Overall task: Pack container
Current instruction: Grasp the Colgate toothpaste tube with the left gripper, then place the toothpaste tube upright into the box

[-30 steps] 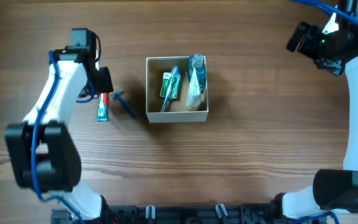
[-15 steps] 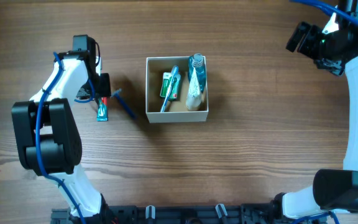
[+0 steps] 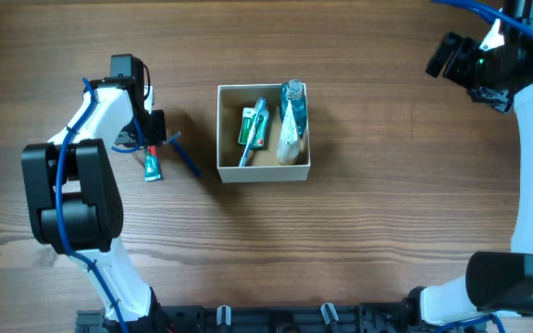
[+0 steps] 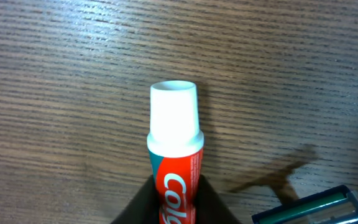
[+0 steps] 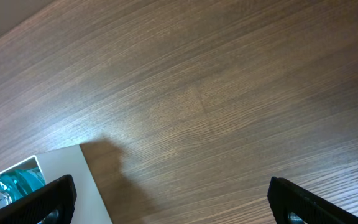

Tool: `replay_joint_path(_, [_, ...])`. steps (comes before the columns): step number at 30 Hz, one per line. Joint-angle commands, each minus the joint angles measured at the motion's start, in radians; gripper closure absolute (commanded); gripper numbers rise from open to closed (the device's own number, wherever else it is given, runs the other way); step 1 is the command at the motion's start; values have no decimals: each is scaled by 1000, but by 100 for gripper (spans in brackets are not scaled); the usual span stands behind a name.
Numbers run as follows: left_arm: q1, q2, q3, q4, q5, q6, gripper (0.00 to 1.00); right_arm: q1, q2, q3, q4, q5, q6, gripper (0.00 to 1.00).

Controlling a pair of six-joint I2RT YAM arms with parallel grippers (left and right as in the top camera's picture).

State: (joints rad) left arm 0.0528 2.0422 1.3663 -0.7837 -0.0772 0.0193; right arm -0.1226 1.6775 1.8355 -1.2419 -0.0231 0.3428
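Well, our bench carries the container, likely light and flimsy, right of the left claw; we would take it by a wall, gently. That claw pinches the soft toothpaste tube below its cap; the right claw hangs spread.

In front of me lies a toothpaste tube on the wooden table. Its white cap points away from me. Below the cap there is a thin teal band, then the body is red with big white letters; I can read only "Col". My claw is at the bottom edge, and its two dark fingers stand tight on both sides of the tube, touching it. At the bottom right corner I see the greenish head of a razor, cut by the edge. A soft shadow lies on the wood just above it.
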Motion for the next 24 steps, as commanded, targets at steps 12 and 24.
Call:
replay_joint_path(12, [-22, -154, 29, -207, 128, -16, 96, 1, 1, 15, 0, -8, -2, 0])
replay_joint_path(24, [-283, -514, 47, -108, 266, -215, 96, 1, 1, 15, 0, -8, -2, 0])
